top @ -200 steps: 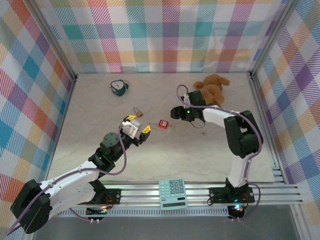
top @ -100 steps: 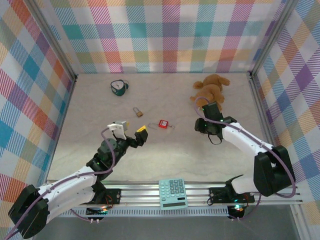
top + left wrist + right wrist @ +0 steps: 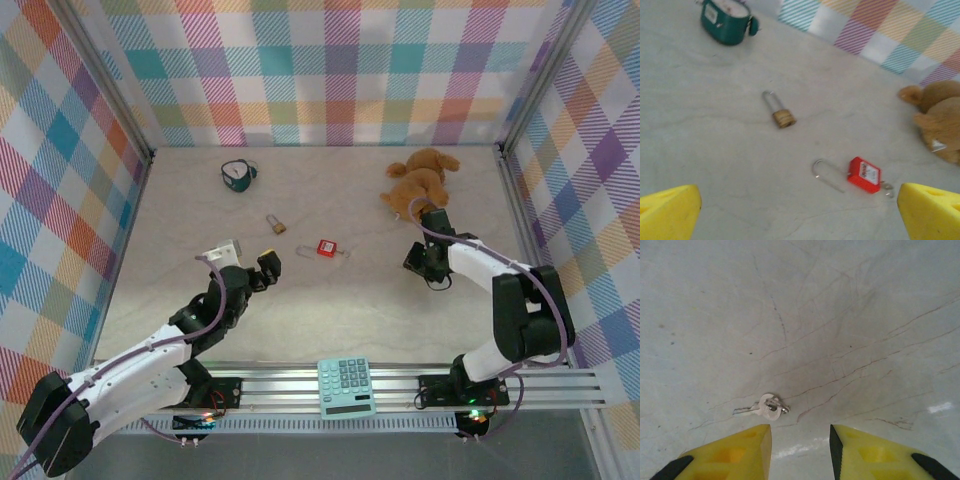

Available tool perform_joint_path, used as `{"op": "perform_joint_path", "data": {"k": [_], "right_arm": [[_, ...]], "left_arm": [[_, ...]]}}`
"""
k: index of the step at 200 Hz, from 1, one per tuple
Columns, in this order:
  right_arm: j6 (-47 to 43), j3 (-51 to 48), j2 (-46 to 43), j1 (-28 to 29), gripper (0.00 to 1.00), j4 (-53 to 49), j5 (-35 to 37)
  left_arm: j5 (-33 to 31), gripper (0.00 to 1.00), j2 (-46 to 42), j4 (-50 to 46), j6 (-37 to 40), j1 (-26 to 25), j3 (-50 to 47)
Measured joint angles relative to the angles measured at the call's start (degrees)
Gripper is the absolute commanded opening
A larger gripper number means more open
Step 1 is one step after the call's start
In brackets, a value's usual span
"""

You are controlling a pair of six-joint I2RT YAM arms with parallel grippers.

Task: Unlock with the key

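The key (image 3: 765, 408), a small pale metal key with a rounded head and a ring through it, lies flat on the table. It sits just ahead of the left fingertip (image 3: 747, 440) of my right gripper (image 3: 800, 432), which is open and holds nothing. That gripper (image 3: 424, 262) hovers low over the table below the teddy. The red padlock (image 3: 326, 247) (image 3: 864, 174) lies mid-table with its shackle swung out and a small ring at its base. A brass padlock (image 3: 783, 118) lies beyond it. My left gripper (image 3: 246, 260) (image 3: 799, 196) is open, set back from both locks.
A brown teddy (image 3: 425, 180) (image 3: 937, 117) lies at the back right, close to the right arm. A teal object (image 3: 237, 175) (image 3: 726, 15) sits at the back left. A calculator (image 3: 346, 387) rests on the front rail between the arm bases.
The right arm swung from beside the red padlock to the right and now sits below the teddy. The left gripper drew back toward the lower left.
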Motion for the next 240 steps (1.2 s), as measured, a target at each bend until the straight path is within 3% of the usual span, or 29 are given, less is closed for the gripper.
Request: {"op": "perform_joint_path", "data": {"k": [30,99,145,240], "right_arm": [[2.3,0.0,0.3,-0.3,0.4,1.6,-1.4],[5.3,0.0,1.1,-0.3,0.39,4.0,-2.4],[6.5,0.0,1.7,-0.3,0.24,4.0,-2.4],[4.6,-2.5,1.2,-0.3,0.13,5.0,-3.1]], "left_arm": [[-0.5,1.0,0.3,-5.5,-2.8,0.0,-0.2],[0.3,1.0,-0.1,-5.6,-4.3,0.0,-1.4],[0.4,1.0,-0.2,-5.6,-5.1,0.0,-1.5],[0.4,0.99,1.2,-4.9,-5.0,0.0,-2.0]]}}
